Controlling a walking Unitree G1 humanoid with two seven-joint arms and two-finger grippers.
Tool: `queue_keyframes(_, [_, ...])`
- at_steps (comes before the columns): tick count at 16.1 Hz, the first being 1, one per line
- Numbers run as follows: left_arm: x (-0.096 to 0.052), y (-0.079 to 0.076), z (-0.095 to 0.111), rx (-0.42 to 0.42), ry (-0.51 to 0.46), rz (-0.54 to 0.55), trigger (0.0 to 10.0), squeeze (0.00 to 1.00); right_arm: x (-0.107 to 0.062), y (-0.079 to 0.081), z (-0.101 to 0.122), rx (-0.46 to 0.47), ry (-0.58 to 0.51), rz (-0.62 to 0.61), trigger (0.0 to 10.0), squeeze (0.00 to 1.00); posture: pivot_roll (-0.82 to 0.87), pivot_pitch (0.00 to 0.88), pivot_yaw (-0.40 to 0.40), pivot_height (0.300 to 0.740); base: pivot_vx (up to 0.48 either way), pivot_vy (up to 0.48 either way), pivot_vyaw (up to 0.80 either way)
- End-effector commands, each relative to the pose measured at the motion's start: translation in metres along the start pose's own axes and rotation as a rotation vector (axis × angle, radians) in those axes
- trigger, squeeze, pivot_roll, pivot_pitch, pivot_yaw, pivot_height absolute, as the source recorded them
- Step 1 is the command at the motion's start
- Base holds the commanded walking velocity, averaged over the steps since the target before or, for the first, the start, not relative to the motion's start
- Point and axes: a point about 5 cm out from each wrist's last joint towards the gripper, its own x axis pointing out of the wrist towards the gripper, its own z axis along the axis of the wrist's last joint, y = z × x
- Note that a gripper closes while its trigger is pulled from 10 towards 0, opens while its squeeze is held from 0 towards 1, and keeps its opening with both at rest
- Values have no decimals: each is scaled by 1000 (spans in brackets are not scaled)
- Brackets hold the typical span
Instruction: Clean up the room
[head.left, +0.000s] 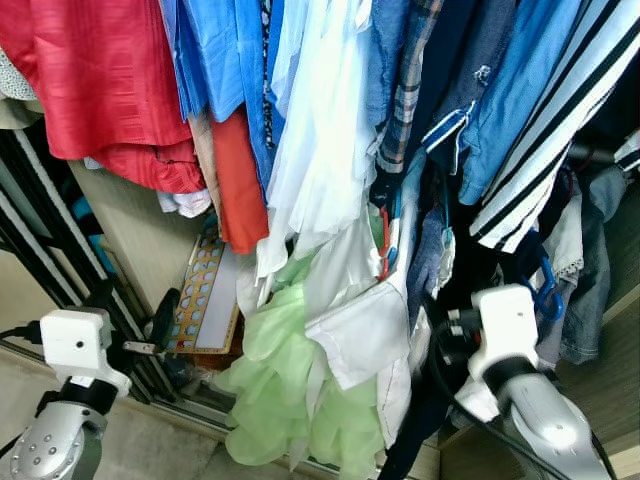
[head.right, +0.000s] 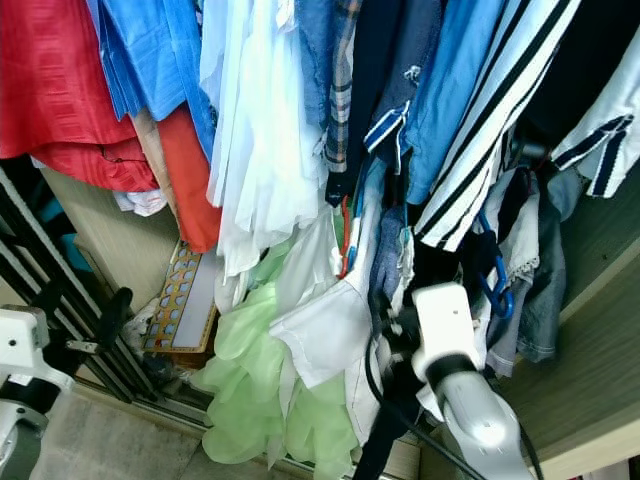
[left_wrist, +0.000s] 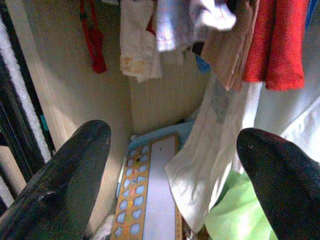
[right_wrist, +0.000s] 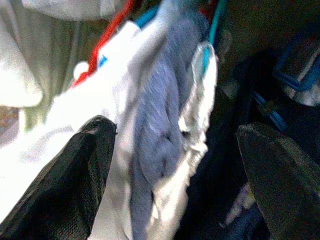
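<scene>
I'm facing a packed wardrobe, clothes hanging thick along the top. At its left edge hangs a broad red woven garment (head.left: 95, 75), beside it a bright blue shirt (head.left: 215, 50), then an orange-red cloth (head.left: 238, 185) dropping lower. In the middle falls a long sheer white garment (head.left: 320, 140), and to its right a dark plaid shirt (head.left: 405, 85), a mid-blue shirt (head.left: 520, 90) and a white top with black stripes (head.left: 560, 130) slanting toward the right edge.

Below the white one spills a pale green ruffled fabric (head.left: 275, 380), reaching the wardrobe's bottom edge, with a folded white cloth (head.left: 360, 335) lying against it. Behind, leaning on the pale wooden back panel (left_wrist: 170, 95), stands a flat orange-framed board with rows of pale blue cut-outs (head.left: 205, 300). A dark sliding-door track (head.left: 45, 230) runs down the left side.

My left gripper (left_wrist: 172, 175) is low at the left, fingers spread wide, nothing between them, pointing into the wardrobe at that board. My right gripper (right_wrist: 177, 170) is in among the hanging clothes low on the right, spread wide too, with a grey-blue knitted garment (right_wrist: 160, 125) hanging just ahead between the fingers, beside white cloth and a thin red hanger (right_wrist: 107, 37). Whether a finger touches the knit, I can't tell.
</scene>
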Motion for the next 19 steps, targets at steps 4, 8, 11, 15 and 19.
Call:
queue_keyframes(4, [9,3,-8,39,29,26,10000,0,4,-1,-3,5,0,-57,10000,0,36,0,-27,740,0,0,0])
queue_keyframes(8, [29,-1,-12,31,45,-26,10000,0,12,-2,0,22,-24,-107,10000,0,4,0,-12,740,0,0,541])
queue_keyframes(11, [35,-2,-17,-18,58,-43,10000,0,16,-8,-4,75,2,-155,10000,0,-8,0,-14,740,0,0,0])
queue_keyframes(15, [40,-13,-35,-27,88,-66,10000,0,28,-1,-19,89,49,-168,10000,0,8,0,-27,740,0,0,0])
queue_keyframes(19, [54,-3,-27,-38,62,-66,10000,0,45,3,-3,63,-15,-144,10000,0,23,0,-28,740,0,0,0])
